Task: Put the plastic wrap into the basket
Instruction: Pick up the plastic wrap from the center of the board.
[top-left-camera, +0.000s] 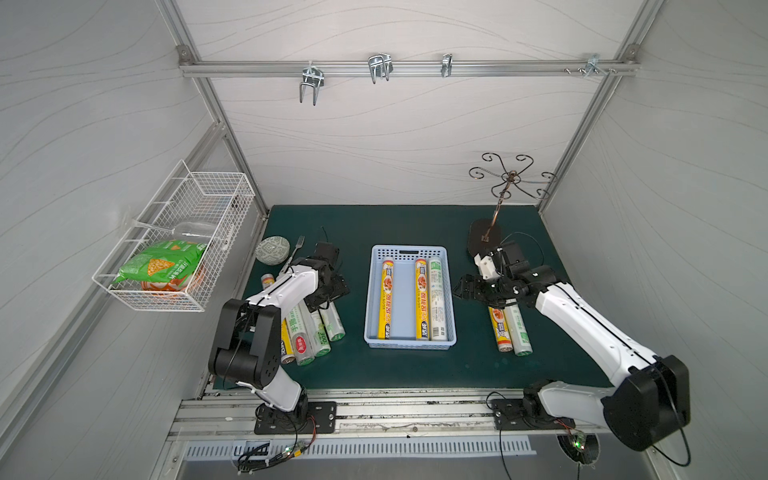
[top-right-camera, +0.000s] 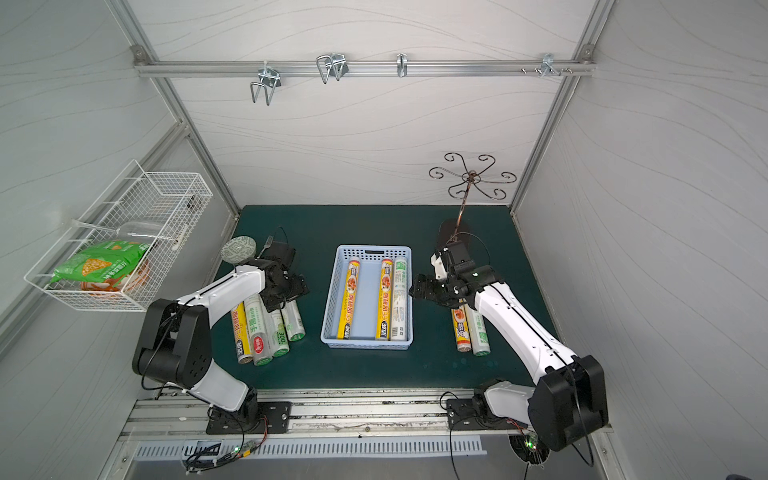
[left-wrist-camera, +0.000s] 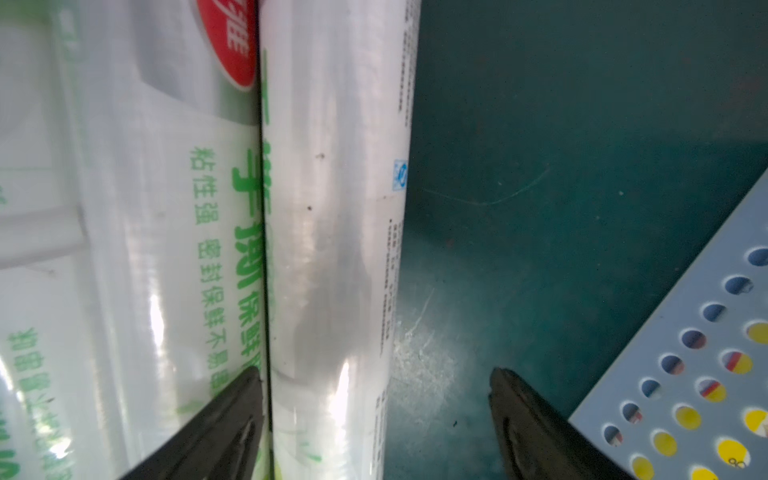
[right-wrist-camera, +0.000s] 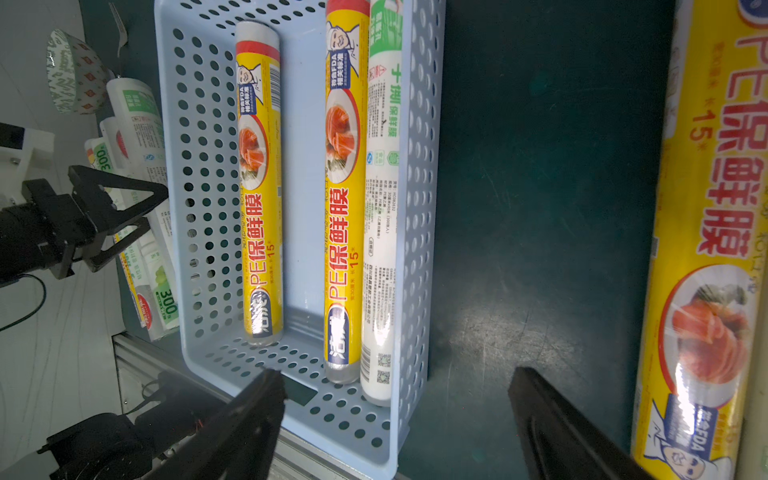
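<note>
- A dark green table mat (top-left-camera: 415, 374) covers the floor. Clock hours are read in the top views from the basket, with twelve toward the back wall.
- At 8 o'clock a row of long plastic wrap rolls lies side by side on the mat. An outer yellow-orange printed roll (top-right-camera: 241, 332) is followed by white-green printed ones, ending in the end white-green roll (top-left-camera: 335, 324) on the basket side.
- The left gripper (left-wrist-camera: 374, 376) is down over that end roll with its jaws wide. One black fingertip sits at the seam with the neighbouring roll and the other stands clear over bare mat, so the roll is straddled, not clamped.
- At the centre, the shallow light-blue perforated plastic basket (top-left-camera: 409, 344) holds three rolls lengthwise.
- A lone yellow-orange roll (top-left-camera: 386, 299) lies toward the basket's 9 o'clock side. A second yellow-orange roll (top-left-camera: 422, 299) and a white-green basket roll (top-left-camera: 436, 299) touch each other along the 3 o'clock wall.
- At 4 o'clock, a yellow-orange mat roll (top-left-camera: 501, 334) and a white-green mat roll (top-left-camera: 518, 336) lie touching. Their far ends are hidden beneath the right arm.
- At 3 o'clock, between the basket and that pair, the right gripper (right-wrist-camera: 397, 376) has its jaws spread wide with nothing between them. It is held well above the mat.
- At 10 o'clock sits a round grey patterned dish (top-left-camera: 272, 249), with a metal fork (top-left-camera: 296, 249) just beside it.
- At 1 o'clock stands a brown metal stand with curled hooks (top-left-camera: 484, 237).
- On the left wall, a white wire basket (top-left-camera: 216, 187) holds a green snack bag (top-left-camera: 160, 264).
</note>
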